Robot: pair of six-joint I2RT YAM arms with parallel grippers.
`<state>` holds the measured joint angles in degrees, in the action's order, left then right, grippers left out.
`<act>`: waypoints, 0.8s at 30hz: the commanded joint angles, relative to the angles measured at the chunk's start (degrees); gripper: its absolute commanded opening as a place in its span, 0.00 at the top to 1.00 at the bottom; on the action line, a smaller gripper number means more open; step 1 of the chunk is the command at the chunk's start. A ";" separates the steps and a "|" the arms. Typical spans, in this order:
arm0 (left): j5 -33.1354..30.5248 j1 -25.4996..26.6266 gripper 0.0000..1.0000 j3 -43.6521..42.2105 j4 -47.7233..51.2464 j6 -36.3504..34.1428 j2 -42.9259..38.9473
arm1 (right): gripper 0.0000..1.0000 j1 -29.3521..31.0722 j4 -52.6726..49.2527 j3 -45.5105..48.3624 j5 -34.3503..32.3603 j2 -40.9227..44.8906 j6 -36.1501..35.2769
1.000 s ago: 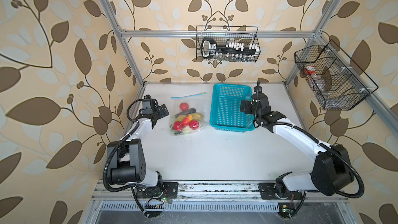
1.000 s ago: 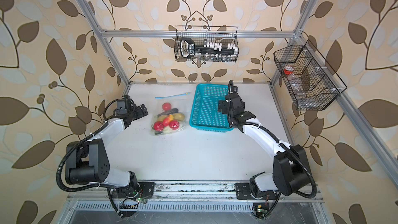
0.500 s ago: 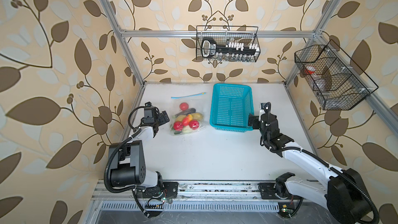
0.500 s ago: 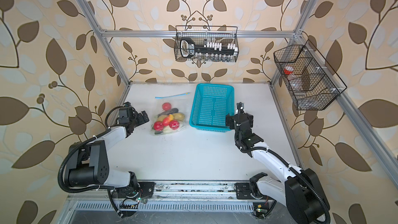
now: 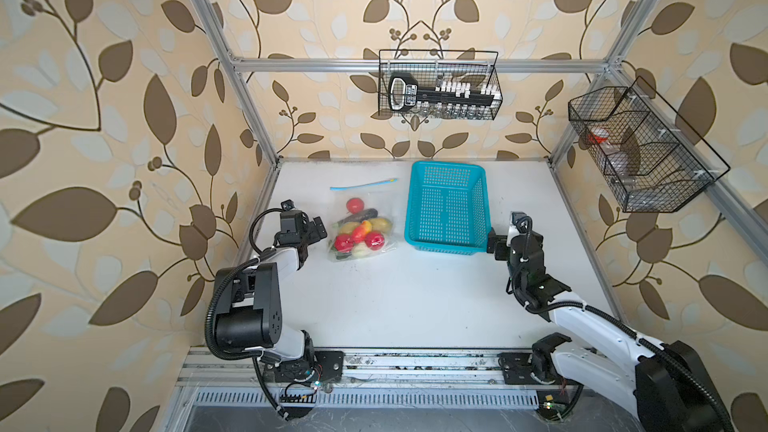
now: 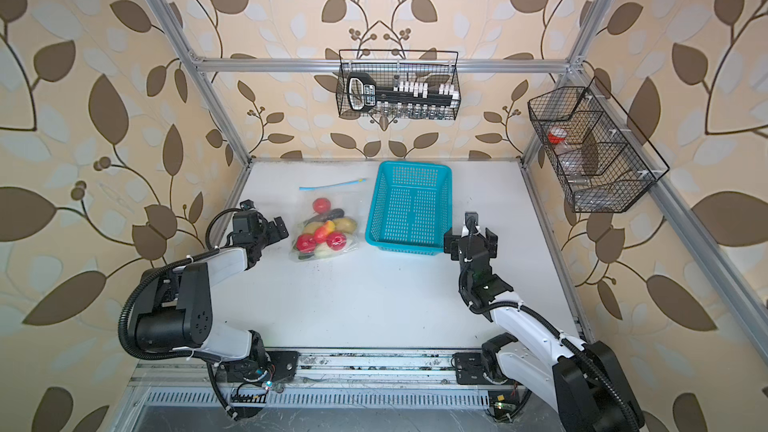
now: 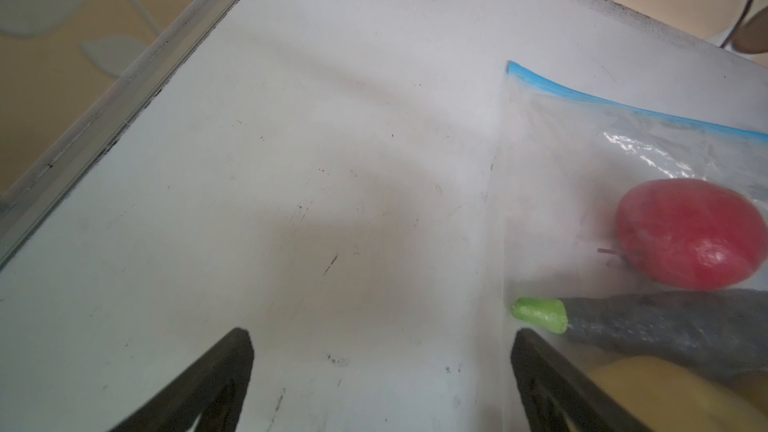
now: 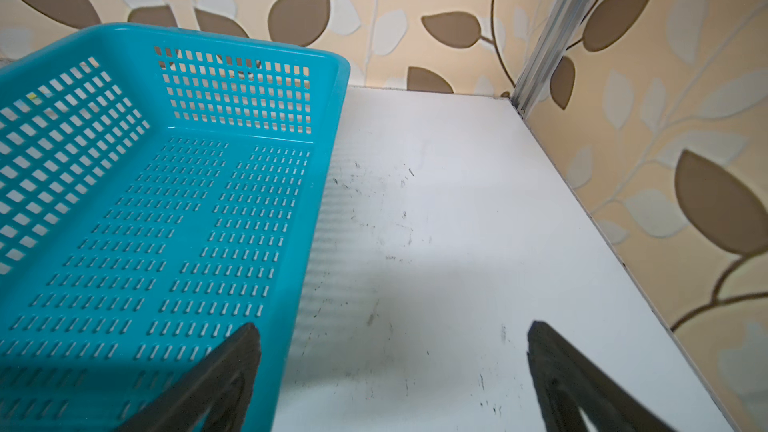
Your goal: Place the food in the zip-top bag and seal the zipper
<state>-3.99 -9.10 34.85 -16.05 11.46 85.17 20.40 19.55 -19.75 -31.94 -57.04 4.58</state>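
Food [image 5: 358, 233] sits inside zip-top bag [image 5: 376, 201], zipper [image 5: 361, 185] looks closed, likely done; left gripper [image 7: 380, 334] and right gripper [image 8: 390, 330] spread wide, empty.

Food [image 5: 360, 234] in clr bag [image 5: 377, 200], lying flat; blue zipper [image 5: 364, 184] @ far edge.

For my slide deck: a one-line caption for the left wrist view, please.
Open left gripper beside the bag, blue zipper along its edge, tomato and eggplant inside.
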 commanded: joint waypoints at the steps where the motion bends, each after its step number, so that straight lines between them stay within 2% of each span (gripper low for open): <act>1: -2.59 -0.56 0.01 -0.46 -4.59 -0.61 1.50 | 0.00 -1.16 4.49 2.05 1.35 2.54 -1.51; 7: -2.67 -0.43 0.01 -0.08 -4.47 -0.55 1.94 | 0.00 -3.77 5.77 4.58 1.62 4.11 -2.12; 17: -6.39 -0.42 0.01 -3.53 -7.90 0.97 -0.78 | 0.00 -9.05 14.15 11.46 4.53 6.80 -3.08; 24: -5.59 0.48 0.01 -3.79 -8.62 -0.35 -0.56 | 0.00 -12.67 25.00 13.14 6.15 0.38 -2.08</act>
<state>-8.67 -8.99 30.22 -22.72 11.79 85.43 8.47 36.82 -7.75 -27.18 -54.08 3.03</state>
